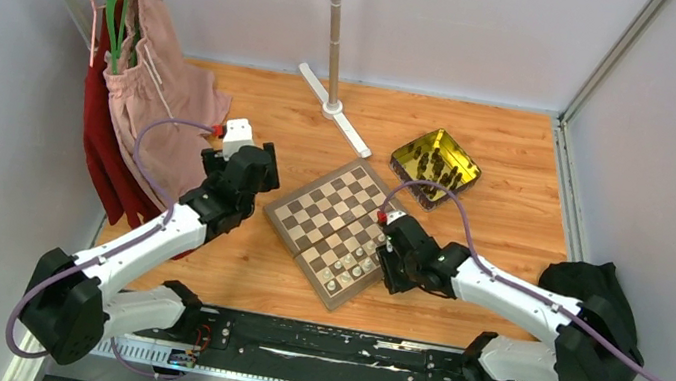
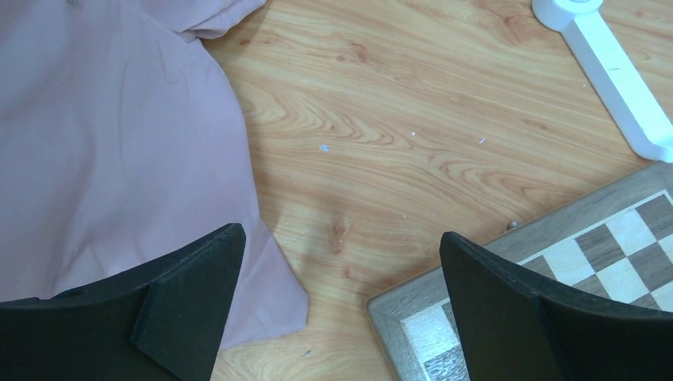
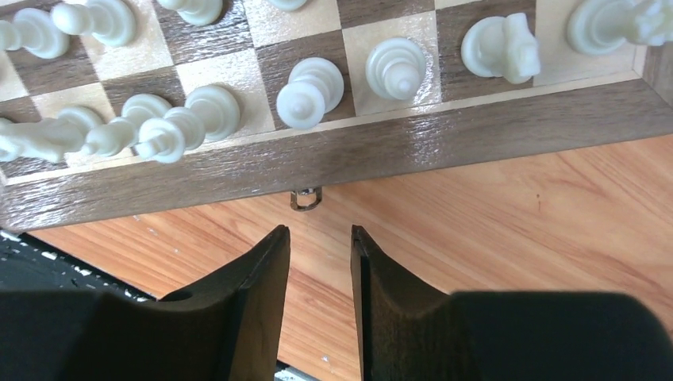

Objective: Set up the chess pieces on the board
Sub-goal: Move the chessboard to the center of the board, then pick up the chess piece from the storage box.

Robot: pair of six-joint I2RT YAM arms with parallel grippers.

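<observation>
From above, the board (image 1: 326,211) lies skewed in the middle of the table (image 1: 512,146). Pale pieces (image 1: 353,266) line its near right edge, and the other squares are bare. Dark pieces (image 1: 437,165) stand in a tin (image 1: 409,182) just beyond the board's far right side. The left claw (image 1: 261,171) hangs by the board's left corner and the right claw (image 1: 388,252) by its right edge, next to the pale pieces. A pink cloth (image 1: 161,93) and a red one (image 1: 102,150) hang from a rail on the left. A white stand foot (image 1: 335,114) sits behind the board, and a black cloth (image 1: 593,284) lies far right.

In the left wrist view, the left claw (image 2: 340,234) stands wide open with nothing in it, over bare table. The pink cloth (image 2: 103,143) is on one side, the board's corner (image 2: 555,230) on the other, and the stand foot (image 2: 627,95) is beyond.

In the right wrist view, the right claw (image 3: 319,230) is parted by a narrow gap and holds nothing. It is over the table just off the board's border (image 3: 397,143), facing a small metal latch (image 3: 305,198). Pale pieces (image 3: 309,91) stand on the nearest rows, and some at the left lean or crowd together.
</observation>
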